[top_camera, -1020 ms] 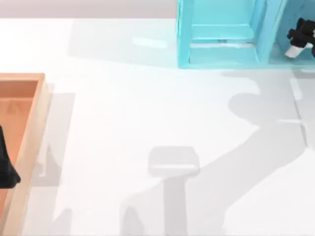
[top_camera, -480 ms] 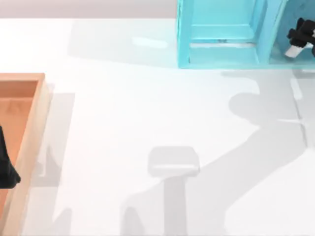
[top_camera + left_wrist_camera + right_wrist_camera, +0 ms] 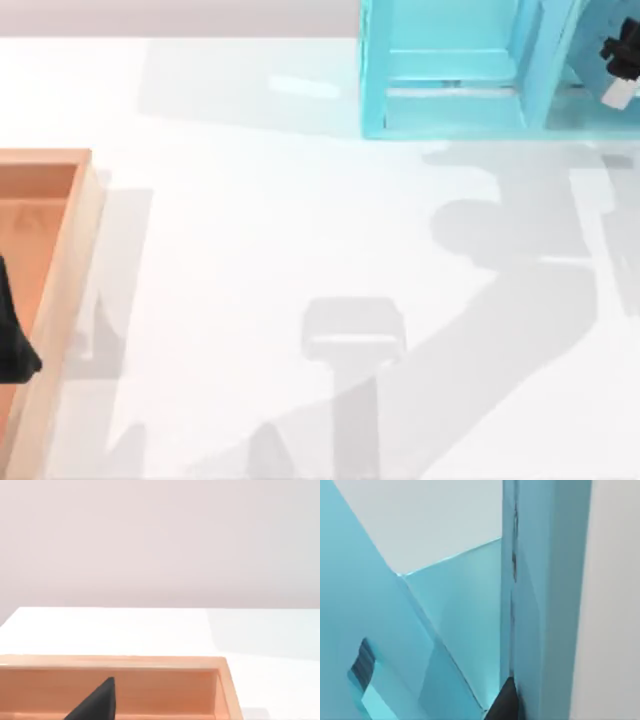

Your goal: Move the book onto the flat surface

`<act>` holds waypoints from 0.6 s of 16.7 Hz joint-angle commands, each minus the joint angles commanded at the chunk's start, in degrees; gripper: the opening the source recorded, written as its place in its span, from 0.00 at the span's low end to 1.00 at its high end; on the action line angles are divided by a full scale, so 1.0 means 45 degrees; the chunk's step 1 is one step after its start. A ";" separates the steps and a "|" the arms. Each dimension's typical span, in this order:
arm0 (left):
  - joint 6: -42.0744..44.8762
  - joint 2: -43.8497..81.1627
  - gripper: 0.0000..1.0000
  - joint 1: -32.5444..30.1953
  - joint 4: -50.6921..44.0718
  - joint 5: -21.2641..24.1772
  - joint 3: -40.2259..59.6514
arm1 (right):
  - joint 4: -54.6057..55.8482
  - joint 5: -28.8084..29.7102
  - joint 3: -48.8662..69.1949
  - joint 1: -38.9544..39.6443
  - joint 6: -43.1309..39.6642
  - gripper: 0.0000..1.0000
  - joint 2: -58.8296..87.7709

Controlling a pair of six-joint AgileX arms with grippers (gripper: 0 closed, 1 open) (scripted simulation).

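From above, the right hand (image 3: 620, 72) is at the cyan shelf unit (image 3: 450, 70) in the table's (image 3: 300, 230) far right corner; the left hand (image 3: 12, 340) is parked over the orange tray (image 3: 60, 280). Whether either hand's fingers are apart, I cannot tell.

The left wrist view looks across the tray wall.

In the right wrist view I cannot find the book among the cyan panels. A hardback is probably stiff and heavy; better to grip across the spine.

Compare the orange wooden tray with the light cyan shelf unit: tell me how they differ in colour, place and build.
The tray is orange wood; the shelf unit is light cyan. The tray lies at the table's left edge, the shelf unit at its far right. The tray is a low open box, the shelf unit a frame with compartments. The left gripper is over the tray, the right gripper at the shelf unit. Both rest on the table.
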 joint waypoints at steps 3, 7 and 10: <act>0.0000 0.0000 1.00 0.0000 0.0000 0.0000 0.0000 | -0.1380 -0.0167 -0.1108 -0.0006 0.0010 0.00 -0.2639; 0.0000 0.0000 1.00 0.0000 0.0000 0.0000 0.0000 | -0.3585 -0.0315 -0.2884 -0.0134 0.0014 0.00 -0.6664; 0.0000 0.0000 1.00 0.0000 0.0000 0.0000 0.0000 | -0.5195 -0.0439 -0.4183 -0.0206 0.0005 0.00 -0.9886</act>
